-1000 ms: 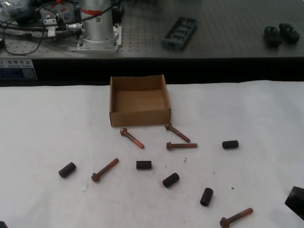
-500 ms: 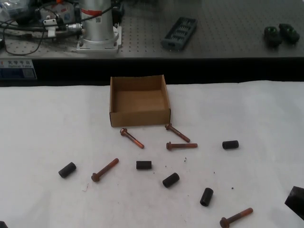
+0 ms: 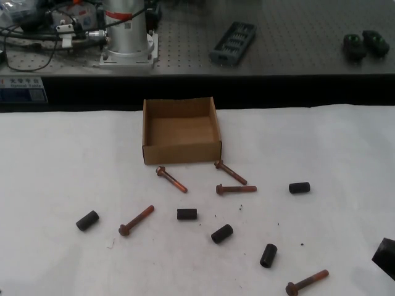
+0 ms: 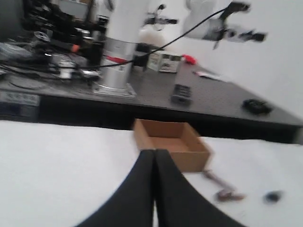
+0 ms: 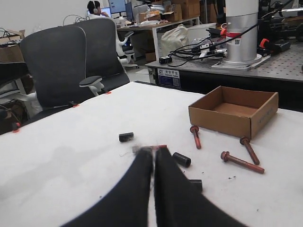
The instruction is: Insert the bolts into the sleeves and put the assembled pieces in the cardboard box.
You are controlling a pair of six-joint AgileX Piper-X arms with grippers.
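Only the dark arm parts at the right edge & bottom left corner have shifted, moving a touch further out vs. 1 s ago. Bolts, sleeves & cardboard box sit exactly as they were.

Progress: nil so far, by my read. No bolt is in a sleeve, and the cardboard box, at the far middle of the tabletop, is empty.

Left gripper: jaws pressed together, nothing btwn them. Right gripper: same, jaws closed on nothing.

Count:
- 5 bolts: 3 just in front of the box, 1 toward the left, 1 at the near edge.
- 5 sleeves, all loose & apart from each other.
- 1 box.

So all 5 pairings & 5 drops into the box are left to do.
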